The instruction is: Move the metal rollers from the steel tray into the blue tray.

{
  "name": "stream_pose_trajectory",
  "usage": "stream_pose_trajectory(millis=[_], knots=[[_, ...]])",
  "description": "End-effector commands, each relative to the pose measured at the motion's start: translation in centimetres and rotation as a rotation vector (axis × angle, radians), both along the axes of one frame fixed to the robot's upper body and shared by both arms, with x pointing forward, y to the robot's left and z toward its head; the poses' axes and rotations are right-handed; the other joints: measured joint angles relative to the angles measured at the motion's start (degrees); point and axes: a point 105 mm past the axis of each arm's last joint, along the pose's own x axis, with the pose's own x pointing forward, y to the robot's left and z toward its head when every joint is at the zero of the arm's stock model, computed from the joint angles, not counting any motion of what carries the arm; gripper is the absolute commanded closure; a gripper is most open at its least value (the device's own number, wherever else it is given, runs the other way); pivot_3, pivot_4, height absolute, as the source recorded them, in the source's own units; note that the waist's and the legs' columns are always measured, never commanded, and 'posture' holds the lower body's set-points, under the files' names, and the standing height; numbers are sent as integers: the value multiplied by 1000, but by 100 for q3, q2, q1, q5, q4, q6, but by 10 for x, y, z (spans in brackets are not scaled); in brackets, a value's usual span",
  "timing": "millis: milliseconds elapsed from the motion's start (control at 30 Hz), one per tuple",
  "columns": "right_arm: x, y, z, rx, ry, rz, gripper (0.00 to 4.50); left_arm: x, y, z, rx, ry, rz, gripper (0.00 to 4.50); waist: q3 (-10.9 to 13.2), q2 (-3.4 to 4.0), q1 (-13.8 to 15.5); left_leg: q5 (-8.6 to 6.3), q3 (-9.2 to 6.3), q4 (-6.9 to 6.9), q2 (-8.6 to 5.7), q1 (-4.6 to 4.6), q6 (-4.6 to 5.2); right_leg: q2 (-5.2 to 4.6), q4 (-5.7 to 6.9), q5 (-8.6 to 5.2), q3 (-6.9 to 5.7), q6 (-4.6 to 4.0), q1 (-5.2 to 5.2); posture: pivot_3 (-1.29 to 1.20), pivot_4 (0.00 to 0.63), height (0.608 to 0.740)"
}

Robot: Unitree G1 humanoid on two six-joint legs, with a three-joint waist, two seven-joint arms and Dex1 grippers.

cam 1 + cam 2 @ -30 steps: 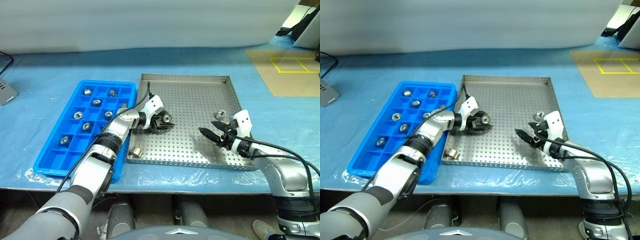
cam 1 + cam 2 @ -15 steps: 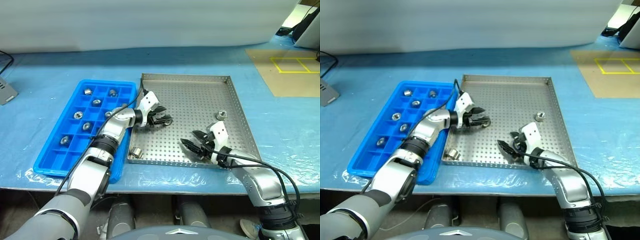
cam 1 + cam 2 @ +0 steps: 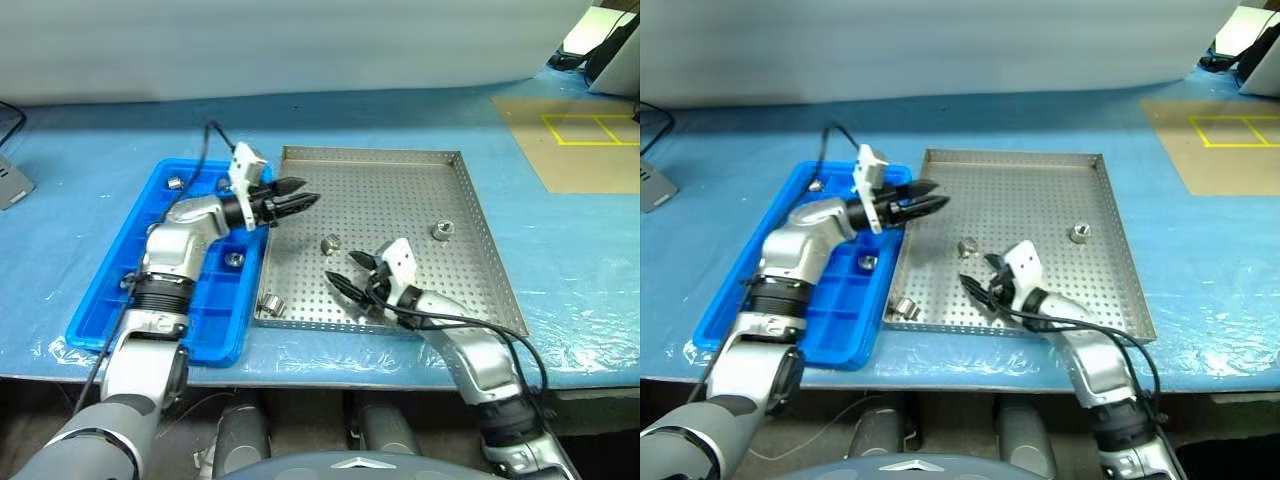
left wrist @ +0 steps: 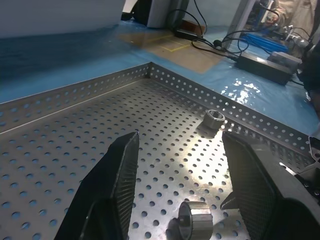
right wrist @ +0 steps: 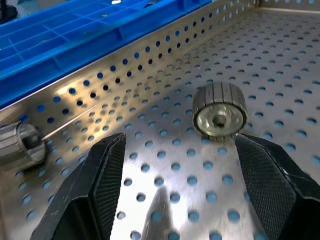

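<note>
Mid-pick step: right pincer [image 3: 352,280] fingers apart, empty, low near steel tray [image 3: 470,200] front edge, facing roller [image 5: 219,109]. Left pincer [image 3: 300,197] apart, empty, over tray's left edge beside blue tray [image 3: 100,300]. Next, I reckon: straddle roller, squeeze.

Left arm over part of the blue tray [image 3: 105,300], several compartments hidden.
</note>
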Motion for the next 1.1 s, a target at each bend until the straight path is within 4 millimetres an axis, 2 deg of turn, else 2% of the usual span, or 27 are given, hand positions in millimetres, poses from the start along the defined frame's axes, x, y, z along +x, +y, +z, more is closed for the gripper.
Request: stream_pose_trajectory(millis=[33, 100, 167, 367, 500, 600, 700, 800, 867, 900, 1000, 1100], knots=[[45, -36, 24, -44, -70, -55, 888, -7, 7, 3, 3, -10, 11, 1731, 5, 6, 1, -1, 0, 5, -1, -2, 2, -2, 0, 0, 2, 0, 1, -285, 150, 740], [62, -42, 36, -65, -86, -76, 888, -11, 11, 1, 16, -9, 14, 1731, 9, 12, 26, -5, 2, 22, -3, -14, 9, -14, 5, 2, 4, 0, 1, -274, 150, 740], [67, -40, 35, -101, -89, -82, 888, -16, 15, 1, 23, -11, 11, 1731, 8, 10, 40, -6, 8, 23, -3, -15, 11, -13, 5, 2, 0, 0, 2, -265, 150, 740], [65, -26, 33, -81, -67, -45, 888, -35, 26, -6, 60, 8, -15, 1731, 6, 7, 25, 8, 4, -7, 10, -16, 15, 9, 10, 1, -16, -2, -12, -247, 150, 740], [64, -19, 36, -72, -73, -39, 888, -31, 38, -1, 64, 2, 28, 1731, 6, 7, 30, 0, 4, -3, 6, -18, 2, 6, 9, 0, -14, -3, -13, -246, 150, 740], [69, -19, 49, -48, -104, -53, 888, -27, 44, 4, 63, -10, 44, 1731, 7, 7, 31, 5, 4, 6, 6, -12, -7, 5, 14, 0, -11, -3, -8, -248, 150, 740], [70, -25, 72, -1, -148, -56, 888, -27, 44, 8, 64, -21, 39, 1731, 7, 8, 36, 6, 5, 20, 3, -4, -8, 1, 32, 0, -3, -2, -4, -250, 150, 740], [76, -48, 94, 21, -200, -110, 888, -22, 42, 7, 69, -21, 52, 1731, 7, 8, 53, 7, 5, 19, 3, 0, -9, 1, 34, 1, -1, -2, -2, -250, 150, 740], [82, -61, 97, -7, -209, -149, 888, -20, 39, 4, 74, -20, 50, 1731, 7, 8, 61, 7, 5, 18, 3, -1, -9, 2, 34, 1, -2, -2, -2, -267, 150, 740], [84, -58, 95, -11, -204, -146, 888, -20, 36, 3, 64, -19, 39, 1731, 7, 7, 57, 7, 6, 18, 1, -1, -9, 2, 33, 1, -1, -2, -2, -271, 150, 740], [85, -33, 89, 5, -184, -89, 888, -20, 30, 4, 46, -22, 26, 1731, 7, 7, 5, 7, 6, 18, 4, 0, -9, 6, 32, 1, -1, -2, -2, -271, 150, 740], [97, -11, 86, 18, -181, -94, 888, -18, 32, 5, 35, -23, 44, 1731, 7, 8, -40, 10, 7, 16, 14, 2, -13, 14, 42, 0, 1, -3, -12, -261, 150, 740]])
